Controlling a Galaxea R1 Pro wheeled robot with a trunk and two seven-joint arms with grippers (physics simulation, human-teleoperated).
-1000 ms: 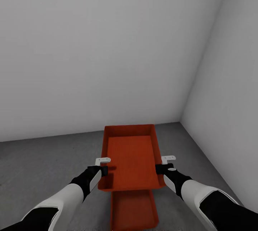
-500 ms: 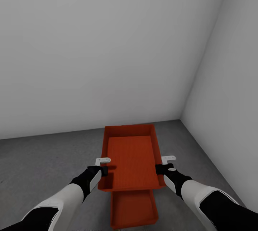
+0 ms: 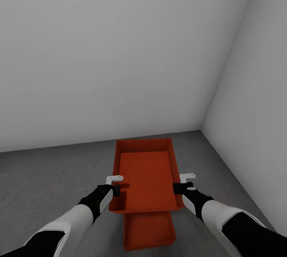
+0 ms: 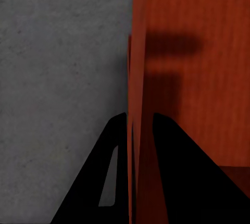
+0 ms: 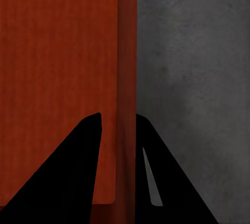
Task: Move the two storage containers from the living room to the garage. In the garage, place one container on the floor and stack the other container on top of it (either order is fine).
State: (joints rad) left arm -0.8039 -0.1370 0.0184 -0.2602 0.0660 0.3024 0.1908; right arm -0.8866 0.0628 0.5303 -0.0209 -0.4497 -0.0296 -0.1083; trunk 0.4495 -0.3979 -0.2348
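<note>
I hold one orange-red storage container (image 3: 145,173) up in front of me, above the dark grey concrete floor (image 3: 48,177) of the garage. My left gripper (image 3: 114,190) is shut on its left wall (image 4: 136,104), one finger inside and one outside. My right gripper (image 3: 177,187) is shut on its right wall (image 5: 126,78) the same way. The second storage container (image 3: 148,230) lies on the floor below and nearer to me, partly hidden by the held one.
A pale grey wall (image 3: 111,50) stands straight ahead and another (image 3: 259,101) on the right; they meet in a corner close beyond the containers. Bare concrete stretches to the left.
The whole view has shifted a little: the wall's base and the lower container sit slightly higher in the picture. Both grippers keep their hold on the upper container.
</note>
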